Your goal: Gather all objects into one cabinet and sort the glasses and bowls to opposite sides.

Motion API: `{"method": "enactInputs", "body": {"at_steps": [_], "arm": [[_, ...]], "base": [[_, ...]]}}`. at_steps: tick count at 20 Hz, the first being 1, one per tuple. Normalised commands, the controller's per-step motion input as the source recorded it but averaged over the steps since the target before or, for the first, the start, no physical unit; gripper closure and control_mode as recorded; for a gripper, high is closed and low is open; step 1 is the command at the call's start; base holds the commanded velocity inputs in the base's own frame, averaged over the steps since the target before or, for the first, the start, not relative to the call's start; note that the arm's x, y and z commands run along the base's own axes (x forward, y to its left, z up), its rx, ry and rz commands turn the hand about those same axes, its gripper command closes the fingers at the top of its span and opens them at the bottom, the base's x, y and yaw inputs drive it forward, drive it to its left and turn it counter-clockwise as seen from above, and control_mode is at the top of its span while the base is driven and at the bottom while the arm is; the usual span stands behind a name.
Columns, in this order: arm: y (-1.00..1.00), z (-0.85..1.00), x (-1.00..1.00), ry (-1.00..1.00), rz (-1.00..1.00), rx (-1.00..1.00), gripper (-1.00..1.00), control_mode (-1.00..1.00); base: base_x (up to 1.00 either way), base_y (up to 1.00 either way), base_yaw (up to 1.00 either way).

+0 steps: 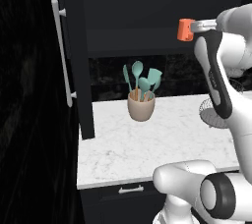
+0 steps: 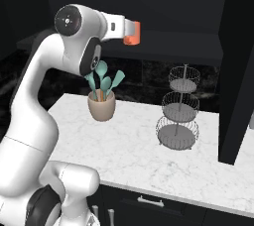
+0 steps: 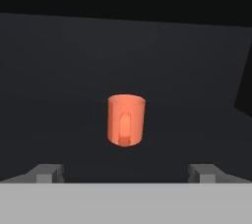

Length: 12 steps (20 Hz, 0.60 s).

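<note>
Near the tabletop's back edge stand crock and wire basket; hand view shows released fingers facing an orange cup.

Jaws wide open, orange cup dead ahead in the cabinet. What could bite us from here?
1. The gripper is open, its fingertips apart from the orange cup; a shallow or off-centre advance could knock it over or push it deeper.
2. The arm reaches in between the open doors; a wide swing out might clip one.
3. The crock of utensils stands below the arm's retreat path.
</note>
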Motion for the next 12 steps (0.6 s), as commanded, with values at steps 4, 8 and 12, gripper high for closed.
{"method": "enactInputs", "body": {"at_steps": [4, 8, 12], "arm": [[-0.18, -0.16, 0.19, 0.0, 0.0, 0.0, -1.0, -1.0], [0.0, -0.1, 0.26, 0.0, 0.0, 0.04, -1.0, -1.0], [0.0, 0.0, 0.29, -0.01, 0.0, 0.06, -1.0, -1.0]], "base": [[0.0, 0.0, 0.0], [0.0, 0.0, 0.0], [0.0, 0.0, 0.0]]}}
